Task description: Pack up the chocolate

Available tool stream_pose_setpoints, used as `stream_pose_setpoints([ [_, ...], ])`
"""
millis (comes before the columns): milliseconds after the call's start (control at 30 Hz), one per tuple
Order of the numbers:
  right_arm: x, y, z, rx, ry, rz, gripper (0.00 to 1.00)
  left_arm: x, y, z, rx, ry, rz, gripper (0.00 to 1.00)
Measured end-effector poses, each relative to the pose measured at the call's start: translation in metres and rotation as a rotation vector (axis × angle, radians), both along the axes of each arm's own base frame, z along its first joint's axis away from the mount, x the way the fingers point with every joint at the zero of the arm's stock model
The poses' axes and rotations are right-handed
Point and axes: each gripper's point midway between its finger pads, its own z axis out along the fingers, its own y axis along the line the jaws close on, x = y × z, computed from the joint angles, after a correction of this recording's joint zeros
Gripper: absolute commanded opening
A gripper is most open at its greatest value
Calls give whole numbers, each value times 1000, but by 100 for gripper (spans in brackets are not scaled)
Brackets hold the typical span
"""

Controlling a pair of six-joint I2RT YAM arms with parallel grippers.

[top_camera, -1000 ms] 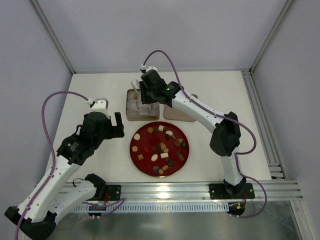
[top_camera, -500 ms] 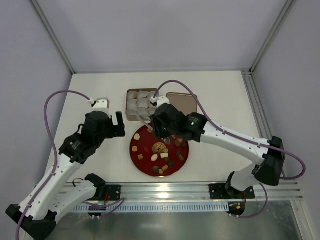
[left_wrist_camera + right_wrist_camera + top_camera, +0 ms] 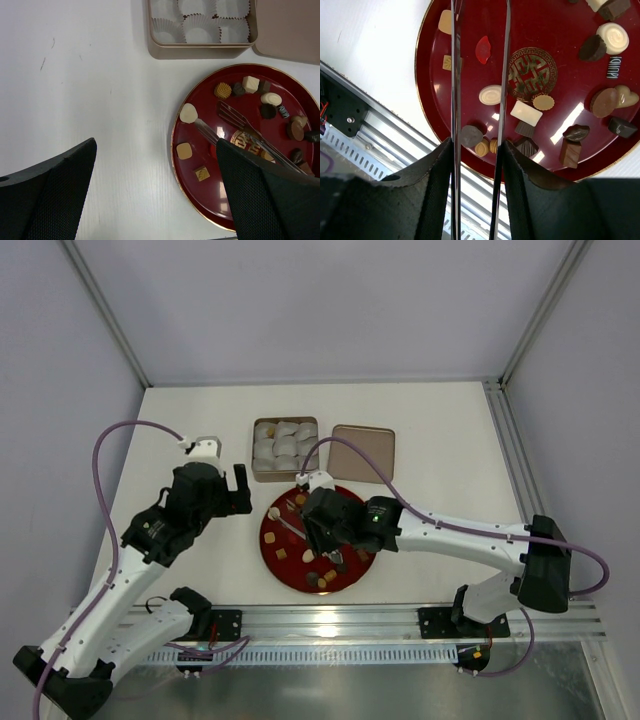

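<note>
Assorted chocolates point(image 3: 283, 554) lie scattered on the red plate point(image 3: 272, 532). My right gripper point(image 3: 325, 540) hangs over the plate, part open, holding metal tongs point(image 3: 290, 527). In the right wrist view the tongs point(image 3: 454, 75) stretch out over the plate point(image 3: 555, 30), their two arms apart, with a red chocolate point(image 3: 483, 49) and a cream oval one point(image 3: 490, 94) below the gap. Nothing is pinched in the tongs. My left gripper point(image 3: 240, 494) is open above bare table left of the plate. Its wrist view shows the plate point(image 3: 205, 100), the tongs point(image 3: 240, 125) and a tan square chocolate point(image 3: 184, 150).
A tan tin box point(image 3: 284, 476) holding white paper cups point(image 3: 283, 442) stands behind the plate, its lid point(image 3: 362, 453) lying to the right. In the left wrist view the box point(image 3: 200, 51) is at the top. A metal rail point(image 3: 330, 620) runs along the near edge.
My right arm has swung back from the box toward the near side, and the tongs now hang over the plate. The left arm has barely moved.
</note>
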Motion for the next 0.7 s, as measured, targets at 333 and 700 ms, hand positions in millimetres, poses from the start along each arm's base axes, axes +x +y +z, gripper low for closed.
stream_pose_setpoints([
  [333, 4, 10, -16, -13, 7, 0, 46, 0, 0, -2, 2, 4, 0, 100],
  [700, 7, 18, -35, -45, 14, 11, 46, 0, 0, -2, 3, 4, 0, 100],
])
